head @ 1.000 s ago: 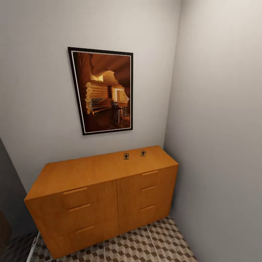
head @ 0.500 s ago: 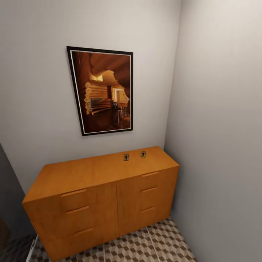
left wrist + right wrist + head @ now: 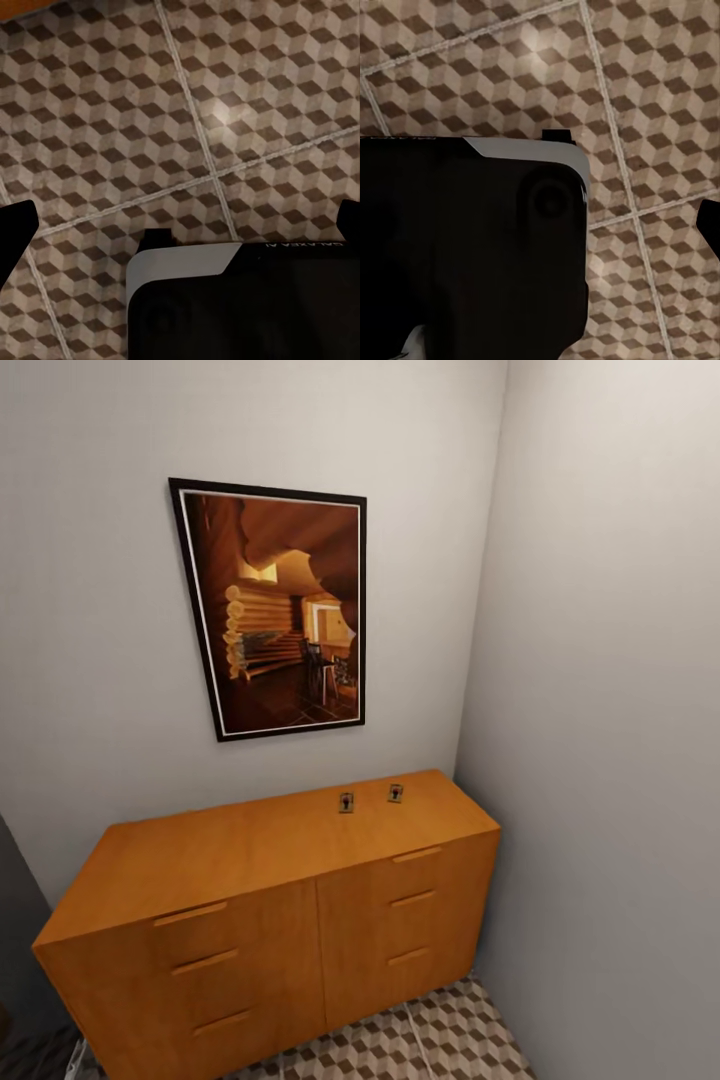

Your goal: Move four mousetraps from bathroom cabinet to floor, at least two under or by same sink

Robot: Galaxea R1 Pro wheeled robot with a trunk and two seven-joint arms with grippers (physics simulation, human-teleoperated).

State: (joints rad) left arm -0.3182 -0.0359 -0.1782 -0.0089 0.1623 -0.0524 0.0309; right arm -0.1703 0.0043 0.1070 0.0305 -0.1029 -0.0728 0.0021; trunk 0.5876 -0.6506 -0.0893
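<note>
Two mousetraps lie on the top of the orange-brown cabinet [image 3: 220,855] near its back right, one mousetrap [image 3: 346,801] just left of the other mousetrap [image 3: 395,792]. All drawer fronts look closed. A strip of the cube-patterned bathroom floor [image 3: 420,1035] shows below the cabinet. The sink is out of view. In the left wrist view my left gripper [image 3: 180,225] hangs open over floor tiles [image 3: 112,112], with dark fingertips [image 3: 16,232] at both edges. My right gripper [image 3: 540,225] also points at the floor; one fingertip [image 3: 709,225] shows at the edge, and the robot's black body [image 3: 472,247] covers the other side.
A framed picture [image 3: 275,610] of a wooden interior hangs on the wall above the cabinet. A grey side wall [image 3: 610,760] closes the corner right beside the cabinet's right end. A dark surface [image 3: 15,920] borders the left edge.
The head view has drawn nearer to the cabinet, which now looks larger and sits lower in the picture. The two mousetraps have kept their places on its top.
</note>
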